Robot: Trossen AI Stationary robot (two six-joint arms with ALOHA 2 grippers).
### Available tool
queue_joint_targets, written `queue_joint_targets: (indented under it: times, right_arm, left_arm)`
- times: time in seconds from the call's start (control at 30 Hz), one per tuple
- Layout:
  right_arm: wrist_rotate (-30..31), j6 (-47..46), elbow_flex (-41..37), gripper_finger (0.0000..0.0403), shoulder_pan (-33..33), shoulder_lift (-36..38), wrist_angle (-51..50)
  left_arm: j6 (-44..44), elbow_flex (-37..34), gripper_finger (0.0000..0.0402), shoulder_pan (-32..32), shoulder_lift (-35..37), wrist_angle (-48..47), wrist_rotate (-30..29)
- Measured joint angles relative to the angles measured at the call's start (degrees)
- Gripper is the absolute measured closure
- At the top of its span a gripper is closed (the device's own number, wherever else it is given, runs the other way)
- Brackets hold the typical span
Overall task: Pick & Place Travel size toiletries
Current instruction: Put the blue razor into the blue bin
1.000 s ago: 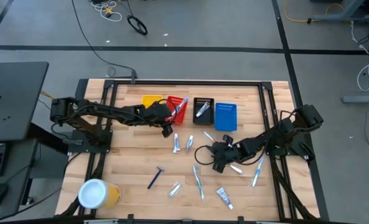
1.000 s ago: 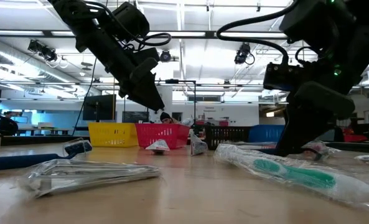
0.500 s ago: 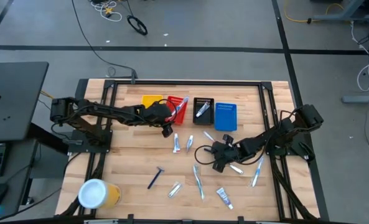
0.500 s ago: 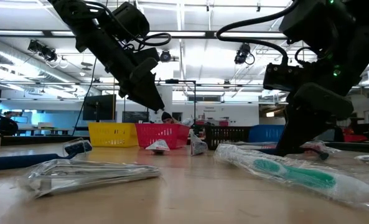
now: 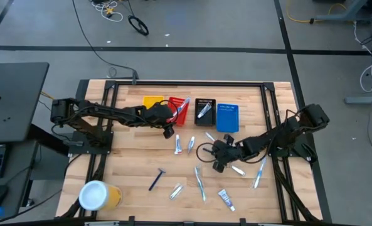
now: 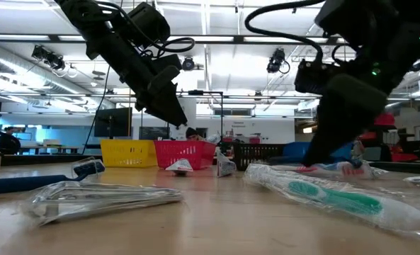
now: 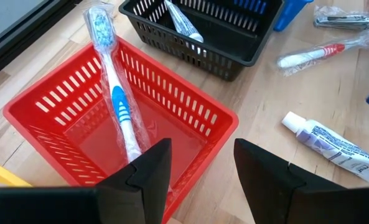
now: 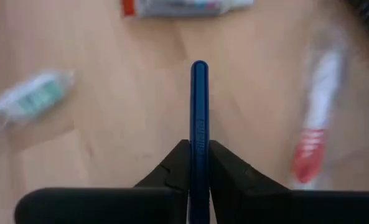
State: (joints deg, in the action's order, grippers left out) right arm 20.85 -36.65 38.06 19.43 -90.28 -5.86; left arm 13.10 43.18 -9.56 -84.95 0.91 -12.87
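My right gripper (image 5: 218, 160) is shut on a slim dark blue razor (image 8: 198, 106) over the table's middle right, among loose toiletries: a green toothbrush (image 6: 337, 197), a red one (image 8: 308, 155) and a tube (image 8: 184, 6). My left gripper (image 7: 203, 168) hangs open above the red bin (image 7: 184, 93). A wrapped blue-and-white toothbrush (image 7: 119, 106) leans in the bin with its head over the rim. The black bin (image 5: 205, 112) holds a tube (image 7: 181, 22). My right gripper pinches the razor's narrow handle (image 8: 198, 140) between its two fingers, which lie along it. The handle sticks straight out past the fingertips, and its free end (image 8: 198, 65) is over the wood. The low view does not show the place of contact.
Yellow (image 5: 151, 102) and blue (image 5: 228, 117) bins flank the red and black ones at the far side. A yellow cup with a white lid (image 5: 98, 196) stands near left. Another razor (image 5: 156, 179), toothbrushes (image 5: 200, 182), tubes (image 5: 178, 144) and a packet (image 5: 176, 190) lie scattered.
My right gripper has risen a little, carrying the dark blue razor, and has shifted slightly toward the table's left. The red toothbrush on the table behind it now shows in the low view.
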Motion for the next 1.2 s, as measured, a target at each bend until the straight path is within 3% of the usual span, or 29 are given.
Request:
queue_joint_targets:
  times: [0.17,0.4,0.5,0.7,0.87,1.07,1.2]
  right_arm:
    - [4.4,2.7,0.0,0.0360,-2.9,6.4,-1.3]
    - [30.5,5.6,0.0,0.0360,-9.3,17.9,-8.8]
    - [34.1,4.9,0.1,0.0360,-13.8,20.5,-11.7]
    - [19.7,1.0,-1.9,0.0360,-23.6,19.2,-11.2]
    - [14.9,-0.6,-5.8,0.0358,-28.6,17.4,-10.4]
    - [4.4,1.5,-7.8,0.0346,-32.1,17.2,-6.2]
    - [2.5,3.7,-7.8,0.0343,-32.8,17.2,-5.2]
  left_arm:
    - [0.0,0.0,0.0219,0.0,0.0,0.0,0.0]
    - [0.0,0.0,0.0219,0.0,0.0,0.2,0.0]
    - [0.0,0.0,0.0219,0.0,0.0,0.2,0.0]
    - [0.0,0.0,0.0219,0.0,0.0,0.3,0.0]
    - [0.0,0.0,0.0219,0.0,0.0,0.3,0.0]
    - [0.0,0.0,0.0219,0.0,0.0,0.3,-2.0]
    - [0.0,0.0,0.0219,0.0,0.0,0.3,-2.9]
